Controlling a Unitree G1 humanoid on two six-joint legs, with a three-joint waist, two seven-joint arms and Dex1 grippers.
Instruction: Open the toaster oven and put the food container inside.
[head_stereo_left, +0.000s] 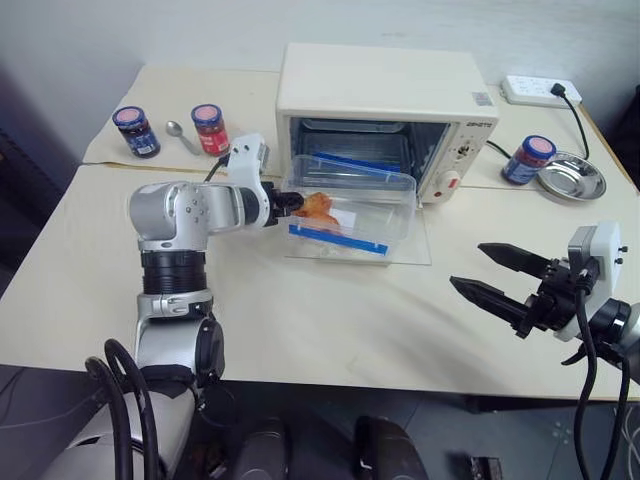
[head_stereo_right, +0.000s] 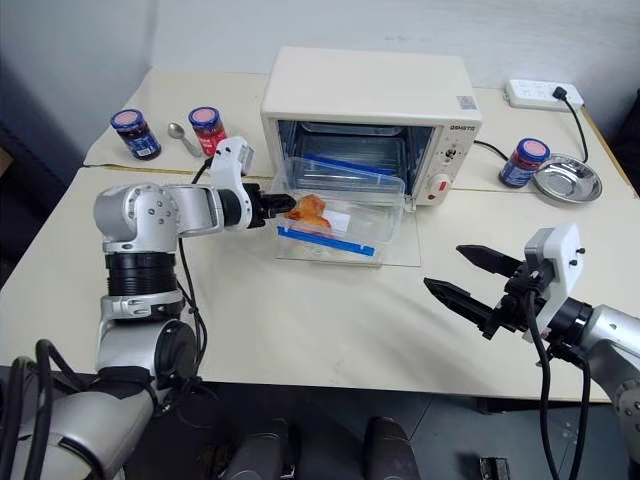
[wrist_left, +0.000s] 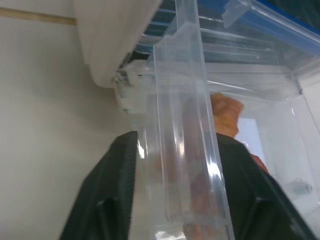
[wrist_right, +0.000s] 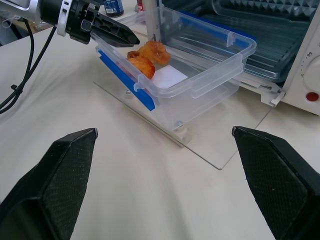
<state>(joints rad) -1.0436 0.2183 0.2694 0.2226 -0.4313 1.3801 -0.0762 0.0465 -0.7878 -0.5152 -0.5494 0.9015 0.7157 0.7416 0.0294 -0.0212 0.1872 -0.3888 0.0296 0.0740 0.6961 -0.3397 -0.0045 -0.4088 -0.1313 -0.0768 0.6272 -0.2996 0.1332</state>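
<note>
At the back in the left eye view, the cream-white boxy toaster oven (head_stereo_left: 385, 110) stands on the pale counter (head_stereo_left: 300, 320) with its glass door (head_stereo_left: 410, 252) dropped flat. The clear rectangular plastic food container with blue clip strips (head_stereo_left: 350, 212) rests on that door, its far end at the oven mouth, orange-brown food inside. My left end effector (head_stereo_left: 283, 203) sits at the container's near-left wall. My right end effector (head_stereo_left: 500, 275) hangs well apart over the counter, black fingers spread wide, holding nothing.

Through the left wrist view, my two fingers (wrist_left: 112, 195) stand either side of the container's clear wall (wrist_left: 187, 150), slightly apart from it rather than pinching.

From the right wrist view, the left end effector (wrist_right: 127, 39) points at the container's rim beside the food (wrist_right: 145, 57).
</note>
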